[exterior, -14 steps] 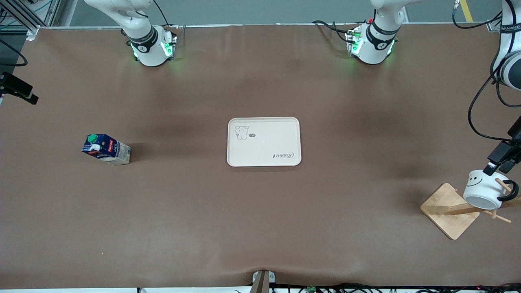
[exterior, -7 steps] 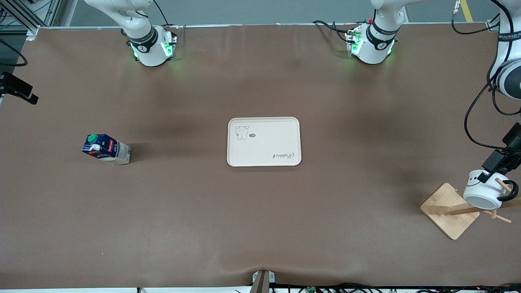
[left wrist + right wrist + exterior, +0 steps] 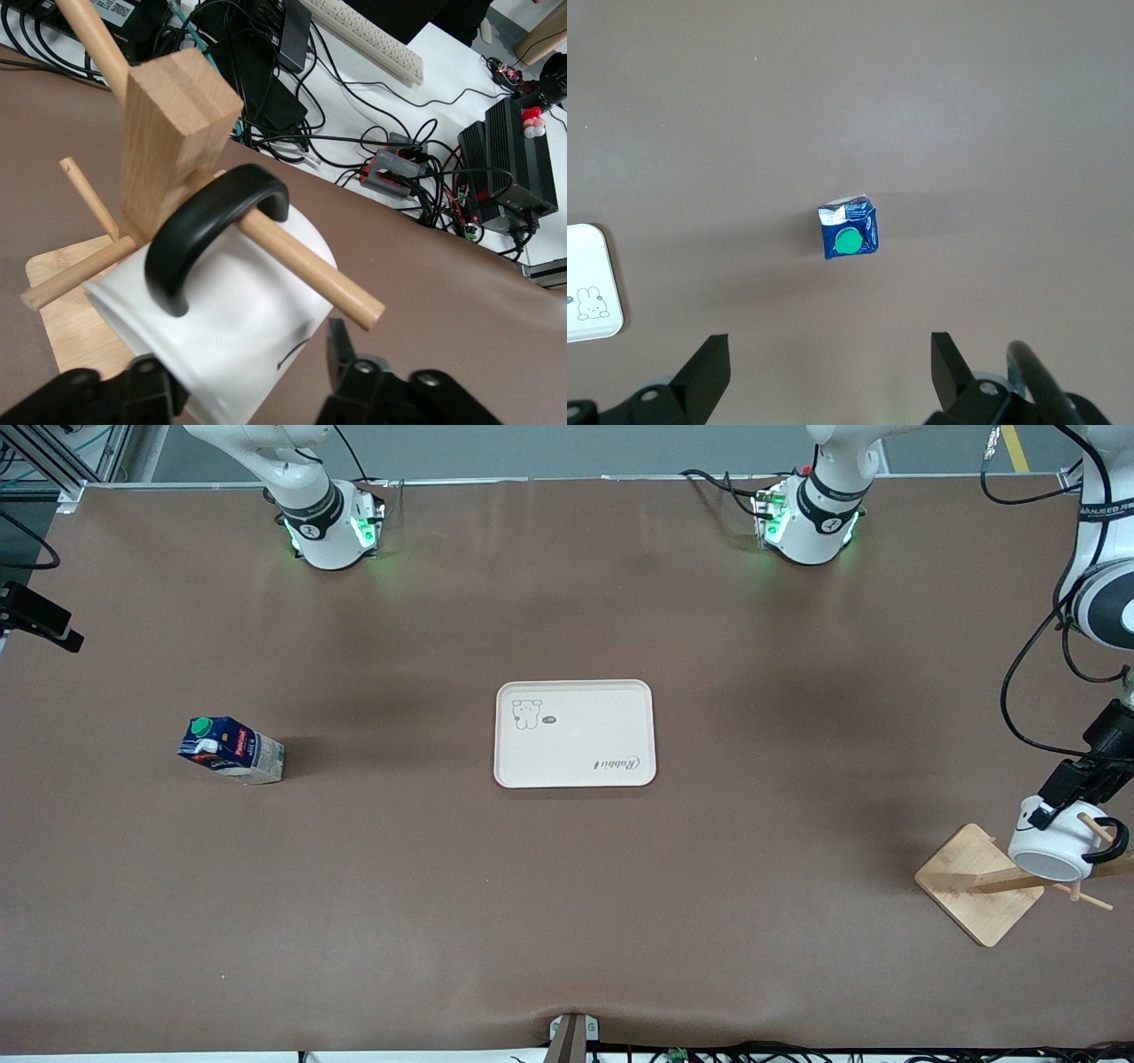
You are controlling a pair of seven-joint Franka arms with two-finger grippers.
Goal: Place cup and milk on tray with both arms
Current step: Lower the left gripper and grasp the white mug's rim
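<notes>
1. Rack base (image 3: 977, 884), a square wooden board, lies nearest the front camera at the left arm's end of the brown counter (image 3: 567, 921); its post (image 3: 170, 133) carries round pegs.
2. Cup (image 3: 1052, 844), white with a black handle (image 3: 205, 232), hangs tilted on 1 peg (image 3: 306, 276) that passes through the handle, above the rack base.
3. Left claw (image 3: 257, 385) is at the cup, its 2 fingers (image 3: 350, 367) set on either side of the white body; whether they already press it I cannot tell.
4. Milk carton (image 3: 230, 750), dark blue with a green cap (image 3: 848, 241), stands on the counter toward the right arm's end, well apart from everything else.
5. Tray (image 3: 574, 733), cream with a small rabbit drawing and "Rabbit" script, lies mid-counter between carton and rack, with nothing on it.
6. Right claw (image 3: 829, 372) waits high over the carton, its 2 fingers spread wide and holding nothing.
</notes>
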